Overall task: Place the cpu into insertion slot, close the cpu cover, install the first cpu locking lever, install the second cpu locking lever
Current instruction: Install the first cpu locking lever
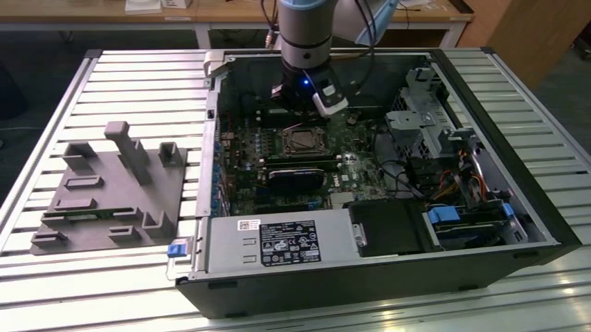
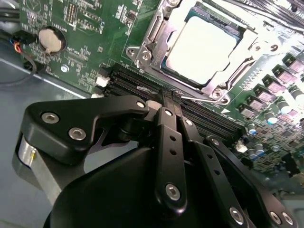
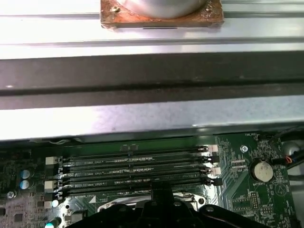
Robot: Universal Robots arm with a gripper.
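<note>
Gripper, second wrist view: the black fingers meet tip to tip, with no gap and nothing held between them. Its housing blocks the board beneath it. Just past the tips lie the memory slots, partly covered by the fingers. To one side of them is a coin cell.

Beyond the memory slots the cpu sits in the slot. Its pale top glares (surface detail washed out) and is wholly in view. The cover lies flat over the cpu's edges. A thin lever runs along the cover's near side; whether it is latched cannot be made out.

First wrist view: past the memory slots rises the case wall. Behind it are table slats and a copper-coloured block carrying a metal cylinder that is cut off.

Exterior view: the arm reaches down into the open case, just behind the slot. Its lower end is dark against dark and hard to separate. The case lies on its side on a slatted metal table. A grey fixture sits near it, at the exterior view's left. Farthest off are light workbenches and a wooden cabinet, both cut off
</note>
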